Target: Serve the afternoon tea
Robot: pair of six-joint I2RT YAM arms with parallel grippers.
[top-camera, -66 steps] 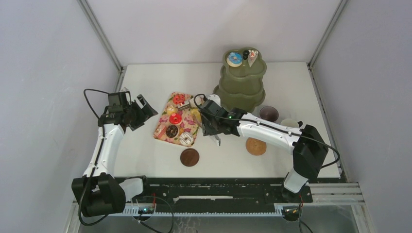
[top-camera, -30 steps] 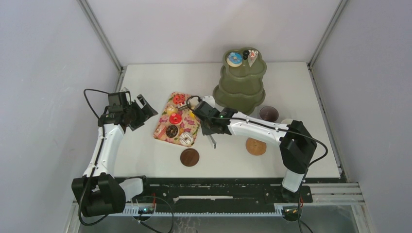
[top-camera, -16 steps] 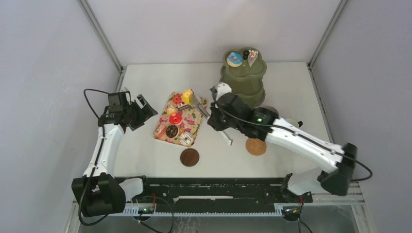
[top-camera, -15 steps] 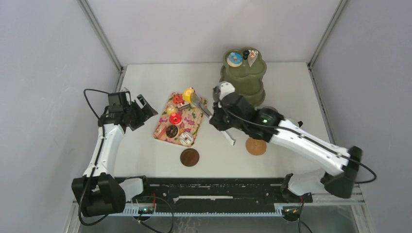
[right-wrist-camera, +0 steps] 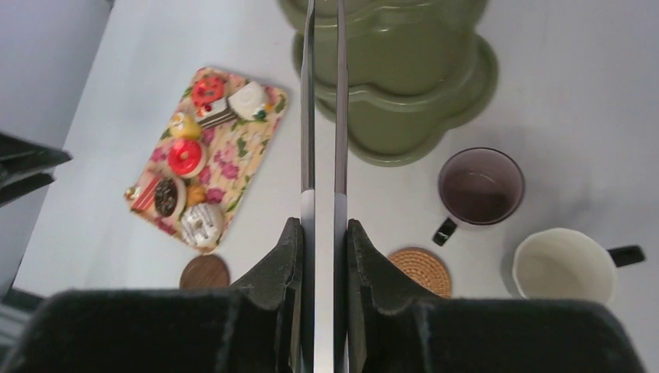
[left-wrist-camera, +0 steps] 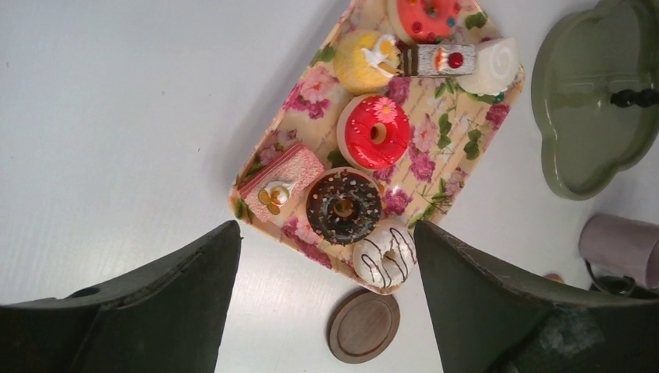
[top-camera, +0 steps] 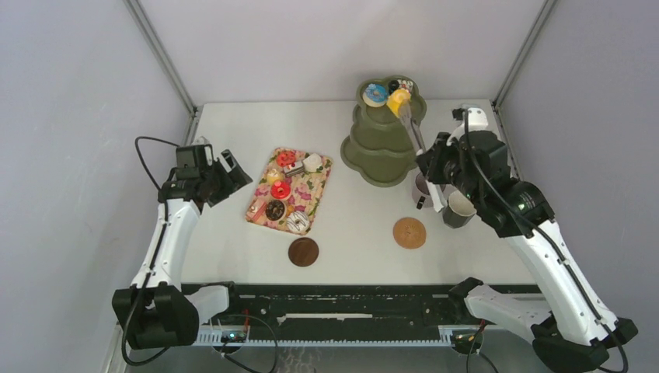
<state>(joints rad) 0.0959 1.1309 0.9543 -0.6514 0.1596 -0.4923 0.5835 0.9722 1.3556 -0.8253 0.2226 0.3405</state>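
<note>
My right gripper (top-camera: 432, 158) is shut on the long metal tongs (top-camera: 420, 148). The tongs' tips pinch a yellow cube (top-camera: 399, 99) over the top tier of the green tiered stand (top-camera: 386, 140). In the right wrist view the tongs (right-wrist-camera: 324, 140) run up between my right gripper's (right-wrist-camera: 324, 233) fingers, and their tips are cut off by the frame edge. A blue donut (top-camera: 375, 93) and a cake slice (top-camera: 406, 87) lie on the top tier. The mauve mug (right-wrist-camera: 480, 186) and the green, white-lined mug (right-wrist-camera: 566, 266) stand right of the stand. My left gripper (left-wrist-camera: 326, 233) is open and empty, above the table left of the tray.
The floral tray (left-wrist-camera: 268, 144) holds a red donut (left-wrist-camera: 377, 132), a chocolate donut (left-wrist-camera: 343, 207), a white donut (left-wrist-camera: 387, 256), a pink cake slice (left-wrist-camera: 280, 183) and several other pastries. A dark wooden coaster (top-camera: 303, 252) and a woven coaster (top-camera: 409, 233) lie on the table near the front.
My right arm has carried the tongs with the yellow cube from the tray up and right to the stand's top tier. My left arm has not moved.
</note>
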